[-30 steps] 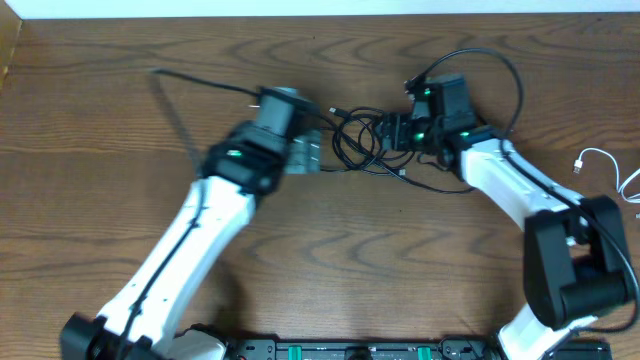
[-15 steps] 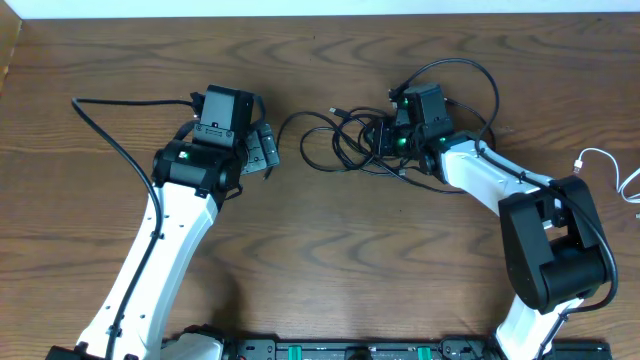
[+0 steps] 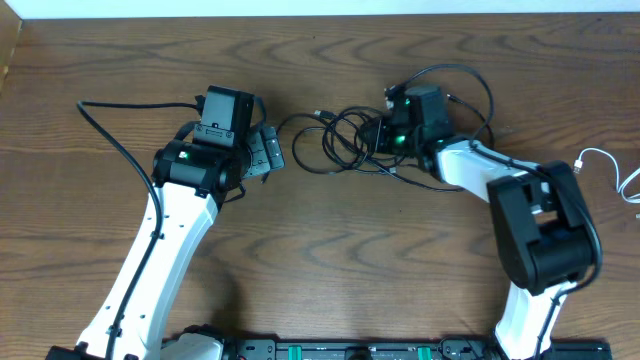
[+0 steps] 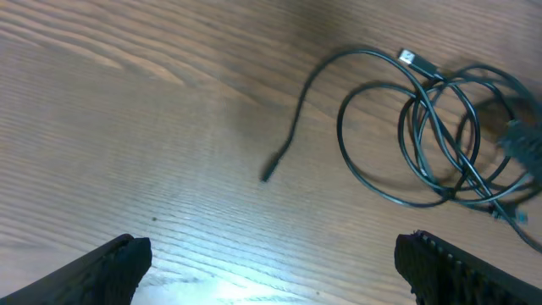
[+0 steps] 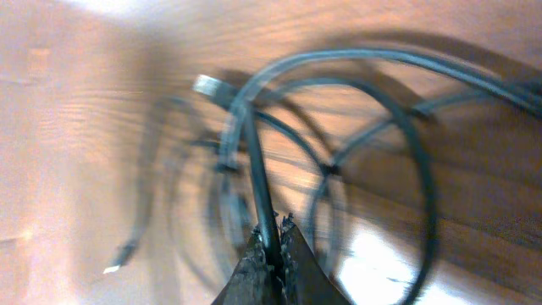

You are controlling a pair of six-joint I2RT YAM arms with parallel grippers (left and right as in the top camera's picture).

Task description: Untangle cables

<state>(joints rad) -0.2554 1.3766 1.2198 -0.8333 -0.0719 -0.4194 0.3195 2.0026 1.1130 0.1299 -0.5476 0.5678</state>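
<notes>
A wooden table (image 3: pixel 330 280) fills nearly every view, its top a dark reddish brown with broad, wavy grain running left to right. Along its far edge in the overhead view runs a narrow white strip (image 3: pixel 300 8); whether it is wall or floor cannot be told. At the far left corner a paler wooden edge (image 3: pixel 8 45) shows. A bright glare patch (image 4: pixel 212 288) lies on the wood in the left wrist view, and a softer sheen (image 5: pixel 373 254) in the right wrist view.

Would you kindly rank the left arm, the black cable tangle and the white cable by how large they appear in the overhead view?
1. left arm
2. black cable tangle
3. white cable, though it runs off the right edge, so its full extent is hidden.
</notes>
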